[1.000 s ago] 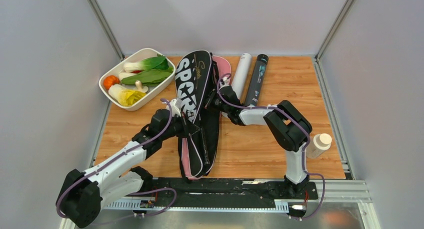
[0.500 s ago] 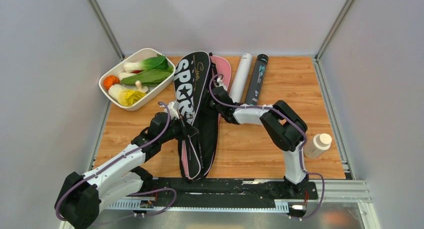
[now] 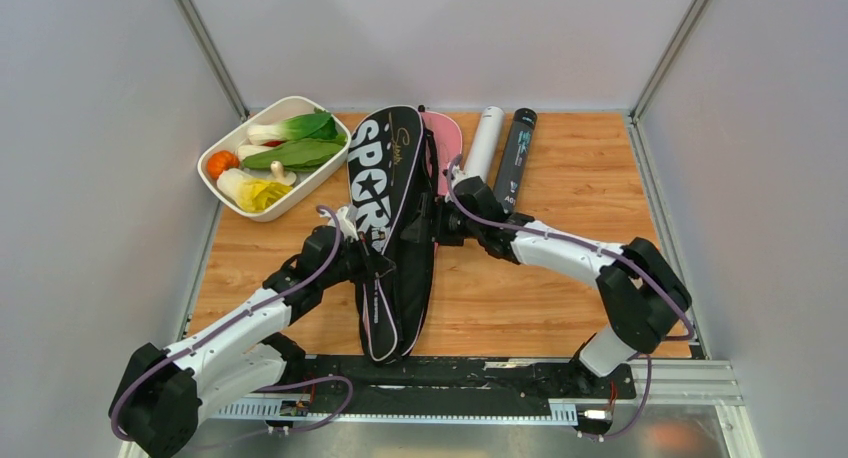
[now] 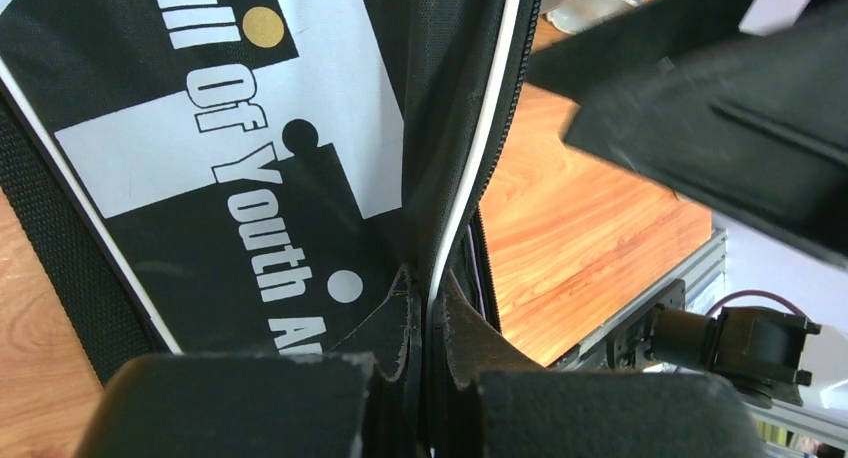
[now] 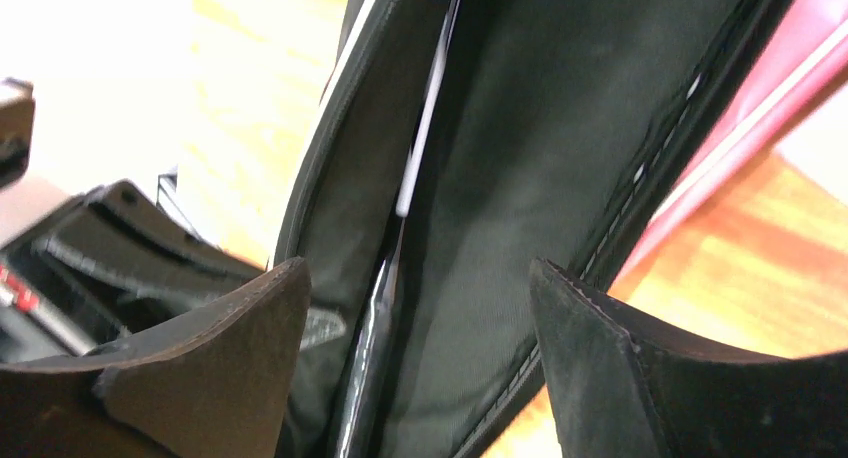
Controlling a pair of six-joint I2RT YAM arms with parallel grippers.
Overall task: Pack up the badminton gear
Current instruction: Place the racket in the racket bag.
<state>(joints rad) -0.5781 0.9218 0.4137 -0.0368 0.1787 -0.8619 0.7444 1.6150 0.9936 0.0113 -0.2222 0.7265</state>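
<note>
The black "SPORT" cover point(image 3: 392, 193) lies lengthwise mid-table on top of a pink cover point(image 3: 446, 138). My left gripper point(image 3: 378, 265) is shut on the black cover's white-piped edge point(image 4: 470, 193), the fingertips point(image 4: 400, 308) pinching the fabric. My right gripper point(image 3: 436, 224) stands open at the cover's right side. Between its fingers point(image 5: 250, 328) I look into the cover's dark opening point(image 5: 520, 178), and nothing is gripped. Part of the pink cover point(image 5: 790, 48) shows beyond. A white tube point(image 3: 483, 141) and a black tube point(image 3: 515, 158) lie side by side at the back.
A white dish of vegetables point(image 3: 232, 191) sits at the back left corner. Grey walls close in both sides and the back. The right arm's elbow point(image 3: 640, 298) hangs over the table's right front. Bare wood point(image 3: 500, 298) lies right of the covers.
My right gripper has opened and let go of the black cover. Its elbow swung out to the right. The cover's upper end shifted slightly right. My left gripper kept its hold.
</note>
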